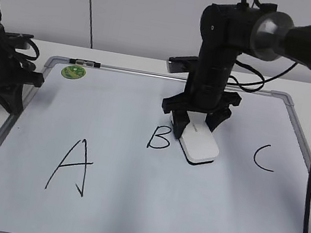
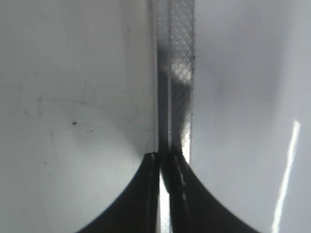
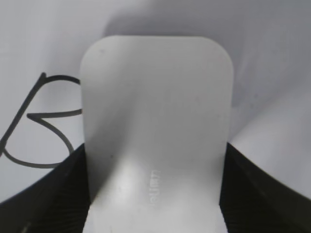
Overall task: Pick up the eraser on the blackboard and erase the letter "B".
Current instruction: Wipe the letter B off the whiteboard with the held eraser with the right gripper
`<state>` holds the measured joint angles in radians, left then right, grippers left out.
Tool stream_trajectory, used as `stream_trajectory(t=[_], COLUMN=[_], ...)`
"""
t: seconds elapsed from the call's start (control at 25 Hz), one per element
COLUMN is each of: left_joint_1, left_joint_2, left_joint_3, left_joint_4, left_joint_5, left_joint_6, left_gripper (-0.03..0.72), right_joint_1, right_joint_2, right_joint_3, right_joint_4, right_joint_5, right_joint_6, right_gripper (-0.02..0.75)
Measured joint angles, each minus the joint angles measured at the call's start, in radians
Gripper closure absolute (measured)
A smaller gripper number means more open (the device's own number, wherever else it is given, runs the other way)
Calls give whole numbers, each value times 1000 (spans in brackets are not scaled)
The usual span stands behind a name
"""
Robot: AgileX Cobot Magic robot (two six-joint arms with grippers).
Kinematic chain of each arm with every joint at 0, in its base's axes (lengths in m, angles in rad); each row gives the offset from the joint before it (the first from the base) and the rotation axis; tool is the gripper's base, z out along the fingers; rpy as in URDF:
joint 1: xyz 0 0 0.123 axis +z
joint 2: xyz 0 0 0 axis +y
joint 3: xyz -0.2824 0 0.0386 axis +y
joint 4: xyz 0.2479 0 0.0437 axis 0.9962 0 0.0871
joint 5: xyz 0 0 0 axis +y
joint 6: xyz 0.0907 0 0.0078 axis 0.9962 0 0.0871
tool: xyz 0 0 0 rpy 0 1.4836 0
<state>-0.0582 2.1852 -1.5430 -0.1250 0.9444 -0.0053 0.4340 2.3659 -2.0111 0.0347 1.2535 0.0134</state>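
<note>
The white eraser (image 1: 200, 145) lies on the blackboard (image 1: 156, 213), just right of the black letter "B" (image 1: 159, 138). My right gripper (image 1: 197, 121) stands over the eraser's far end with a finger pressed on each long side, shut on it. In the right wrist view the eraser (image 3: 155, 107) fills the space between the fingers (image 3: 155, 162), with the "B" (image 3: 39, 126) to its left, partly hidden by the eraser. My left gripper (image 1: 16, 101) is shut and empty at the board's left edge; its wrist view shows the closed tips (image 2: 164, 158) over the frame (image 2: 177, 73).
A larger "A" (image 1: 71, 165) is drawn at the left front and a "C" (image 1: 264, 158) at the right. A round green magnet (image 1: 73, 72) sits at the board's far left corner. Cables hang from the right arm along the right side.
</note>
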Motion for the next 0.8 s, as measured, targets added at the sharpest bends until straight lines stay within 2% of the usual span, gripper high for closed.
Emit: stream_trajectory(t=[0.16,0.8], left_joint_1=[0,0], left_joint_2=[0,0], left_joint_3=[0,0], left_joint_4=[0,2], left_joint_5=[0,2], left_joint_6=[0,0], left_gripper=[667,669], right_joint_1=[29,168], right_joint_2=[2,6], right_joint_3=[-2,-4], right_joint_4=[-35,-11], right_joint_5=[0,-17], right_joint_6=[1,1], right_gripper=[209,209])
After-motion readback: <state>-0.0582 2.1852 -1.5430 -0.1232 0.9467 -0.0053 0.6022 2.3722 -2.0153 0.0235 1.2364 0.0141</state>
